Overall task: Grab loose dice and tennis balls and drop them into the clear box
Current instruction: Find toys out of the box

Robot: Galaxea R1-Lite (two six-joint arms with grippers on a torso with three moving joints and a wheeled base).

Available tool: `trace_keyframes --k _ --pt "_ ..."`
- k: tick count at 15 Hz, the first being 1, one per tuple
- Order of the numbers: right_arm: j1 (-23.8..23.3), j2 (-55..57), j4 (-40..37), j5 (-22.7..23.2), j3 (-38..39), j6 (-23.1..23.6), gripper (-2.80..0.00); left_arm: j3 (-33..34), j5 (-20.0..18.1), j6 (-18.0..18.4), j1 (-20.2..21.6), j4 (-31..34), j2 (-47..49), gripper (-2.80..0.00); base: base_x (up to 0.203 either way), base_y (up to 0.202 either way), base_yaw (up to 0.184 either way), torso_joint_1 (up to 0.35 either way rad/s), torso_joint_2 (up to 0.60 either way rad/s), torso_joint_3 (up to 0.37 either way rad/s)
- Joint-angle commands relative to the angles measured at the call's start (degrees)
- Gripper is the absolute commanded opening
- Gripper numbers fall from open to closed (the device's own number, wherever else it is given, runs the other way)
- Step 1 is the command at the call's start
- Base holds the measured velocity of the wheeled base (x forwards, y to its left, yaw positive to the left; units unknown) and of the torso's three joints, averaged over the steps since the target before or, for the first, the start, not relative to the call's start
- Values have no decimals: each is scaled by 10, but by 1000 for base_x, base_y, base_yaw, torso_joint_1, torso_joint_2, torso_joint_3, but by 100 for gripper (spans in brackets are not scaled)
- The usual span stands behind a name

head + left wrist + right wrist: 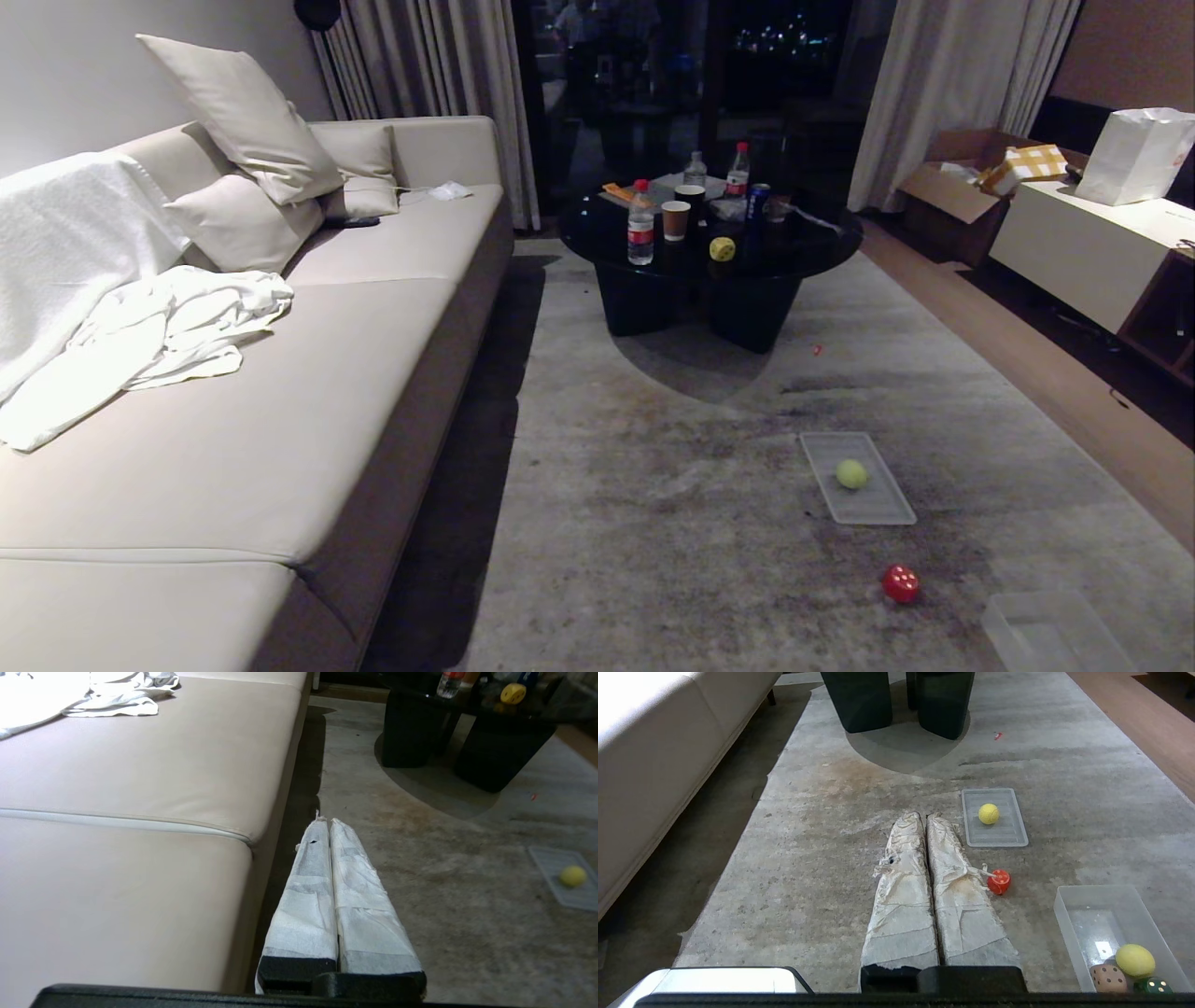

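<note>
Jaws on both grippers are pressed together and empty: left gripper (325, 822) hangs by the sofa (140, 788) edge, right gripper (923, 816) over the rug (831, 858). Red die (999, 881) sits just beside the right one. One tennis ball (988, 813) rests on the flat lid (994, 835) (not the box). Clear box (1064, 905) holds another ball (1135, 960), a peach die (1109, 977) and a green die (1153, 985). Yellow die (722, 248) sits on the black table (803, 257).

Beige sofa (280, 373), grey rug (672, 523), black table (709, 252), seemingly dark windows (691, 56)
</note>
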State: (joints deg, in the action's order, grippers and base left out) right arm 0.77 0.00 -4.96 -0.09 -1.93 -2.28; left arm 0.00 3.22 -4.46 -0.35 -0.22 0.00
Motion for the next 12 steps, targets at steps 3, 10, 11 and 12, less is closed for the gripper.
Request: trace_keyframes --k 3,10,11,12 --pt "0 1 0 0 0 1 -280 1 3 -15 0 -2 1 -280 41 0 -1 0 0 2" --pt "0 1 0 0 0 0 -280 1 3 -20 0 -1 1 -280 186 0 -1 3 4 1" --pt "0 1 0 0 0 0 -280 1 3 -20 0 -1 1 -280 185 0 3 2 2 4" --pt "0 1 0 0 0 0 -280 1 4 -20 0 -1 1 -280 189 0 -3 2 2 2"
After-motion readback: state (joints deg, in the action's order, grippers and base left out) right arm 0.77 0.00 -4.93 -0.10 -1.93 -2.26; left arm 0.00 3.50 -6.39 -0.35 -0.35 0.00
